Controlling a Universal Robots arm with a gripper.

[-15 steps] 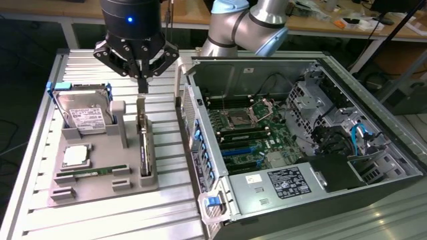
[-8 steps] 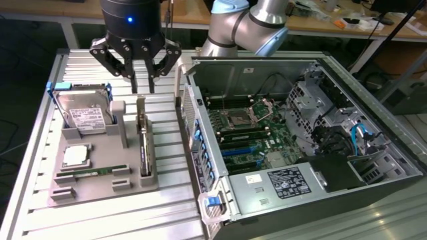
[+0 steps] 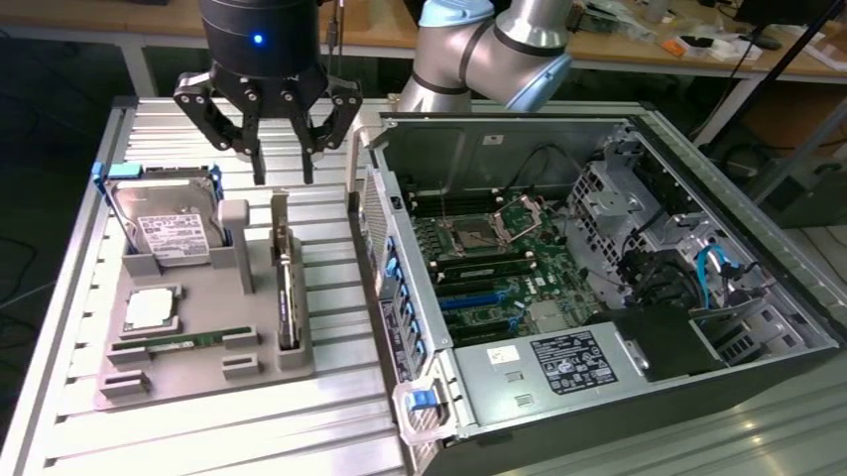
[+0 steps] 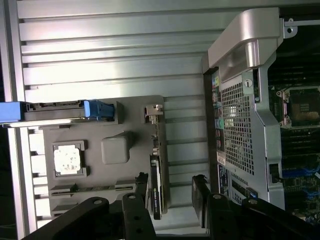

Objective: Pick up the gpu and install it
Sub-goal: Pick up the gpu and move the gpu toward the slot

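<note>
The gpu (image 3: 284,288) is a thin dark card standing on edge in a slot of the grey fixture (image 3: 198,377), its silver bracket at the far end. My gripper (image 3: 282,169) hangs open just above that bracket end, with nothing between its black fingers. In the wrist view the gpu (image 4: 156,185) lies close to one finger (image 4: 141,186) while the other finger (image 4: 200,192) stands off towards the computer case, so the gripper (image 4: 170,184) straddles the card from above without touching it.
The open computer case (image 3: 741,327) lies at the exterior view's right, its motherboard (image 3: 490,268) exposed. The fixture also holds a silver hard drive (image 3: 173,223) in a blue bracket, a CPU (image 3: 150,309) and a green memory stick (image 3: 179,344). The ribbed metal table (image 3: 238,436) carries it all.
</note>
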